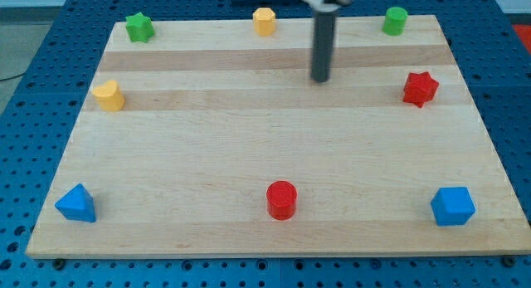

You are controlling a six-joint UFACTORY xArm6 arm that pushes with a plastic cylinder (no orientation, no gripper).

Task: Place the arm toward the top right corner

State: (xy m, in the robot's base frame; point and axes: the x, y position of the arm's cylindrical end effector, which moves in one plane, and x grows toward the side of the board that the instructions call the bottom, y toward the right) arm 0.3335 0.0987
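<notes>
My tip (320,78) rests on the wooden board (249,155) in its upper middle, right of centre. The green cylinder (395,21) stands near the top right corner, up and to the right of the tip. The red star (420,89) lies to the tip's right near the right edge. The yellow hexagonal block (264,21) sits at the top edge, up and to the left of the tip. No block touches the tip.
A green star (139,26) sits at the top left, a yellow heart-like block (109,95) at the left edge, a blue triangle (76,203) at the bottom left, a red cylinder (281,199) at bottom centre, a blue block (453,206) at bottom right.
</notes>
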